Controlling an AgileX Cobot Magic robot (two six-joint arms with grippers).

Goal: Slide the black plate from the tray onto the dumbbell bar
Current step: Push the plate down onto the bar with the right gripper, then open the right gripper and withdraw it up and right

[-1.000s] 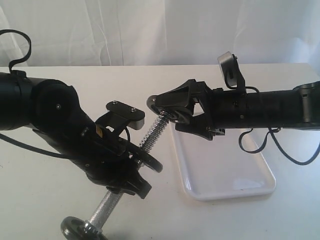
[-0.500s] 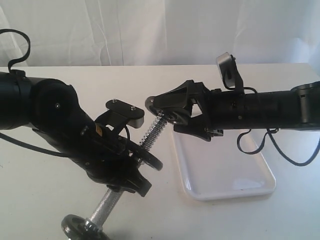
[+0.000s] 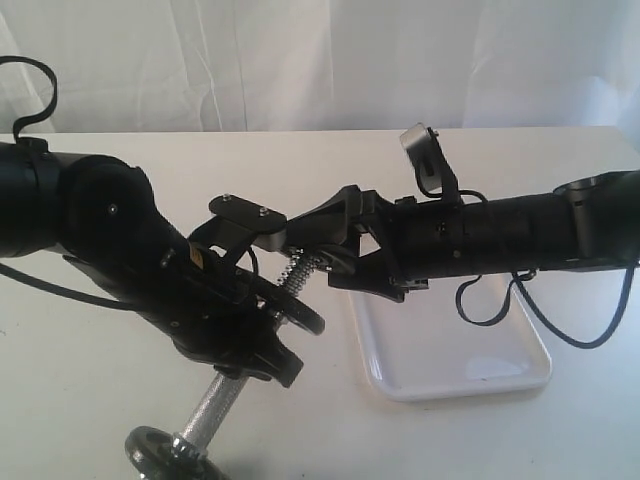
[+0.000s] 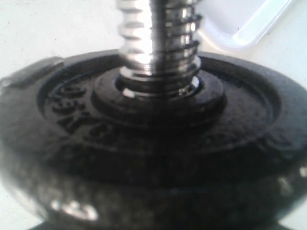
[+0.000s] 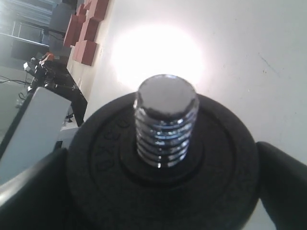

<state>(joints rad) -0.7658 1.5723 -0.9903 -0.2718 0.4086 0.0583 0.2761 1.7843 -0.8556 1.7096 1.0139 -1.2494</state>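
- Right wrist view: right gripper [image 5: 160, 196] clamps the black plate [image 5: 218, 158], already threaded over the end of the dumbbell bar [image 5: 166, 120].
- Left gripper [image 3: 262, 335] grips the dumbbell bar, tilted, beside the tray [image 3: 450, 345].

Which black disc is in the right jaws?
The black plate at the upper tip of the dumbbell bar, rod end poking through its hole; the mid-bar disc and the lower-end disc sit farther down.

Raised lettering on the black plate [image 5: 220, 158], beside the bar [image 5: 166, 122], ends in "KG"; its digits are unclear.
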